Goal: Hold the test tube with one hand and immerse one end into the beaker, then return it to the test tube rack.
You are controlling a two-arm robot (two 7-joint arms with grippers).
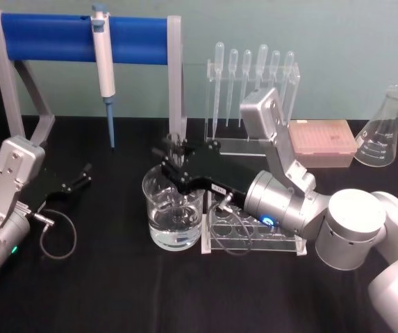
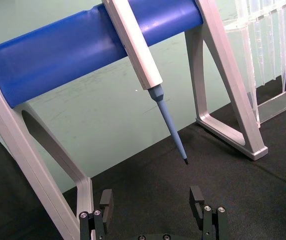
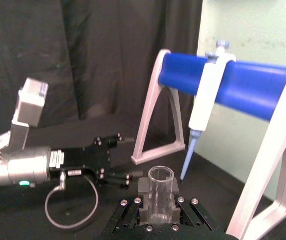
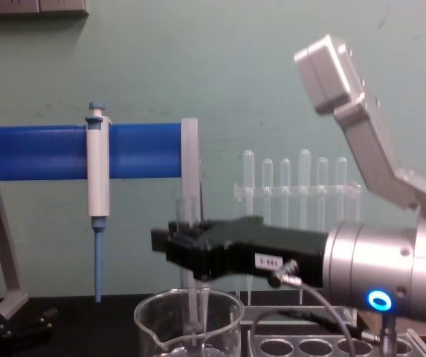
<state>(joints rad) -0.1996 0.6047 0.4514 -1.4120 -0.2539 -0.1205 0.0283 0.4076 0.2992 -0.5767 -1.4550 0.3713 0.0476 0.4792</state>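
At the left of the worktop (image 1: 115, 291), the left tool (image 1: 76, 182) is seen lying low with its fingers spread wide and nothing held between them. Behind it a blue-barred pipette stand (image 1: 53, 36) is found, with a pipette (image 1: 103, 66) hung from the bar.

Toward the middle, the beaker (image 1: 173, 211) is placed just in front of the stand's right leg, and a clear liquid can be made out in it. The right tool (image 1: 176, 163) is held directly above the beaker's mouth and is closed on the test tube (image 3: 161, 186), which is gripped upright between the fingers (image 3: 143, 197) partway along its length. The tube's open rim is left standing above the grip, while its lower end appears to be down inside the beaker. How far it is sunk cannot be told.

The tube is judged to be light, stiff, smooth and easily broken. A gentle squeeze on the straight wall below the rim is therefore called for, and it should be kept vertical so that it is not knocked against the beaker's rim.

Just right of the beaker, touching or nearly so, the clear test tube rack (image 1: 254, 232) is set, its holes open for the return. At the far right a flask (image 1: 385, 132) is stood.
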